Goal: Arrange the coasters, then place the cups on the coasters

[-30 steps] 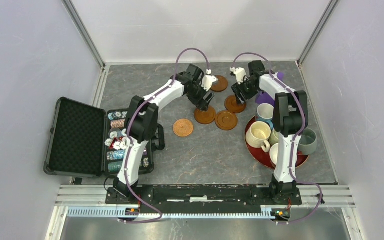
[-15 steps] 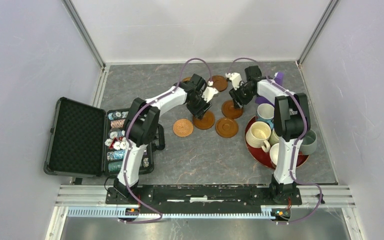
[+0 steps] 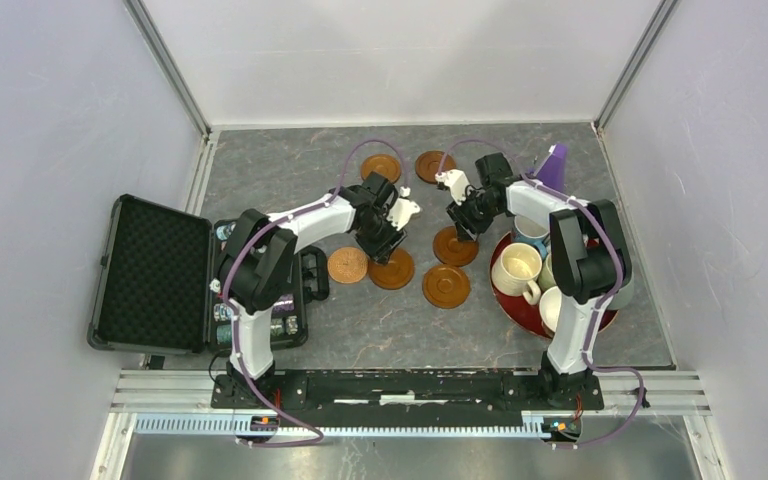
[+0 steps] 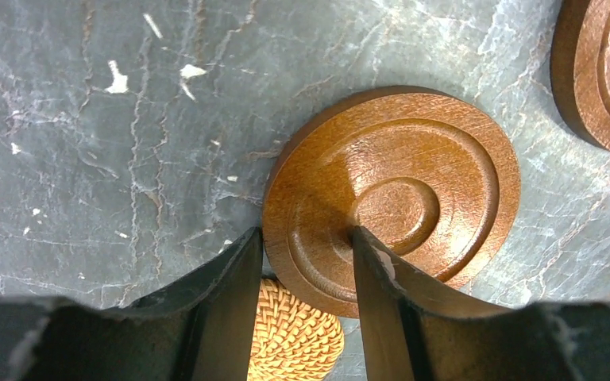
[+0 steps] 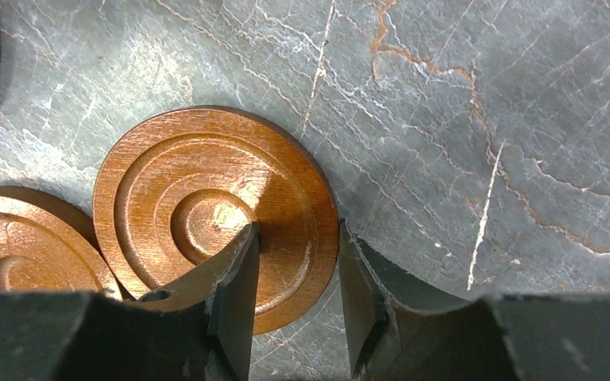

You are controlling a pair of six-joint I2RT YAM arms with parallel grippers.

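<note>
Coasters [image 3: 446, 285] lie spread on the table [image 3: 410, 335] ahead of both arms, six of them in the overhead view, none yet carrying a cup. Each set of jaws has one by its rim.

The left jaws are part open across the rim of the left arm's coaster [image 4: 401, 190]. One finger sits outside the rim on the table and the other rests on the face beside the centre ring. The disc's body lies ahead of these jaws and to their right.

The right arm's coaster [image 5: 206, 214] mirrors that, lying ahead and to the left of the right jaws. The inner finger is on the face near the centre ring and the outer finger is just outside the edge. These jaws are still closing and do not yet pinch the rim.

A round disc has no long axis, so I judge that the coming move turns on the off-centre hold. Any lift would leave the far side hanging.

The mugs [image 3: 516, 266] wait on the red tray [image 3: 508, 303], to the right of the right jaws. The arm covers several, so I cannot count them. From above, the wrists hide both contacts. A woven straw-coloured object [image 4: 294, 337] shows between the left fingers. I cannot tell what it is.
</note>
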